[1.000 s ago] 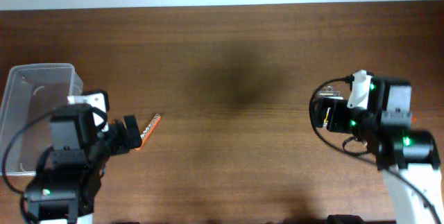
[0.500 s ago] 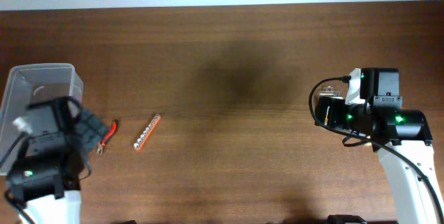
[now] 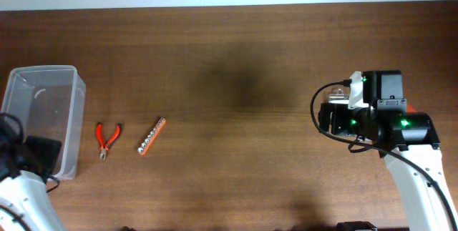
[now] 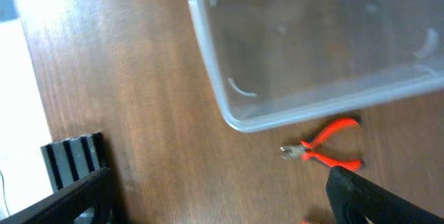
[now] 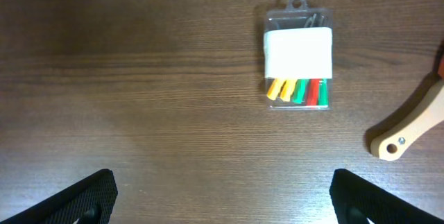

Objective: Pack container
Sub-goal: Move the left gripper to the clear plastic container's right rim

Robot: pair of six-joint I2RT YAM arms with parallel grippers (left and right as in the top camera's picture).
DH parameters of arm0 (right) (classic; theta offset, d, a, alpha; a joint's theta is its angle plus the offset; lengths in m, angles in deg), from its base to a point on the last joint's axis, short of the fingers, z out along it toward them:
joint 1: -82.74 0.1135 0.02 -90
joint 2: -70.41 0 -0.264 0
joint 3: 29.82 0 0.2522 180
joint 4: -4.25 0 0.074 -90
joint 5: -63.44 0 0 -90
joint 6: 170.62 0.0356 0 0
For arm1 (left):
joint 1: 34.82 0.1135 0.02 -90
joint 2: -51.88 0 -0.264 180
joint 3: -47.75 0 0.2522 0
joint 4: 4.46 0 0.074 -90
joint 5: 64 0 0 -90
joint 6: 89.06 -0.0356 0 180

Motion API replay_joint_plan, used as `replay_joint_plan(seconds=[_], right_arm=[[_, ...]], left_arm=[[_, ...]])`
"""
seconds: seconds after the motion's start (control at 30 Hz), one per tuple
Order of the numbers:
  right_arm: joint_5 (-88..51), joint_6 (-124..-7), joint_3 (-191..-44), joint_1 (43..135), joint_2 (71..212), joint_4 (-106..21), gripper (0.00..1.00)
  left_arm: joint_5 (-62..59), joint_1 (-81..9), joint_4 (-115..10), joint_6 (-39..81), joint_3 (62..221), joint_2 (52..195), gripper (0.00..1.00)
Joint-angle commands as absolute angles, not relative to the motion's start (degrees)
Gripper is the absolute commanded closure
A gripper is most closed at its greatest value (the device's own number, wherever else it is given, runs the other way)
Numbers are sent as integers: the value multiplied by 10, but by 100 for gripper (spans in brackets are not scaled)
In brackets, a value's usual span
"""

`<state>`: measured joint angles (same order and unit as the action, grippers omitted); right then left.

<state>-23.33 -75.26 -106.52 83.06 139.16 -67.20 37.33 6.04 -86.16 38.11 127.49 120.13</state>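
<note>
Left jaws stand wide apart with nothing between them, their dark tips in the two lower corners of the left wrist view, bare bench (image 4: pixel 139 99) under the gap. Just past them, the container (image 4: pixel 333 109) fills the upper right of that frame, upright and lidless. Red pliers (image 4: pixel 326 149) lie just below its rim, close but not touching

Right jaws are spread wide too and grip nothing, over plain wood. Ahead of them, right of centre in the upper part of the right wrist view, lies a clear packet (image 5: pixel 298 61) with a white label and yellow, green and red pieces inside. A wooden handle (image 5: pixel 409 127) pokes in from the right edge, apart from the packet

From overhead, the container (image 3: pixel 43 69) sits at the left edge, the pliers (image 3: pixel 106 139) just right of it, then an orange strip of silver bits (image 3: pixel 151 136). The right arm (image 3: pixel 372 116) is far off at the right
</note>
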Motion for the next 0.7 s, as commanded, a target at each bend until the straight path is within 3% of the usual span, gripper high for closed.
replay_joint_plan(seconds=[0.0, 0.37, 0.67], right_arm=[[-238, -762, -1080, 840, 1390, -673, 2], [-238, -772, -1080, 840, 1390, -679, 2], [-238, -772, -1080, 840, 1390, -678, 2]], left_arm=[[363, 114, -861, 384, 1281, 1232, 1], [363, 190, -803, 361, 1281, 1349, 1], [363, 195, -743, 361, 1281, 1441, 0]])
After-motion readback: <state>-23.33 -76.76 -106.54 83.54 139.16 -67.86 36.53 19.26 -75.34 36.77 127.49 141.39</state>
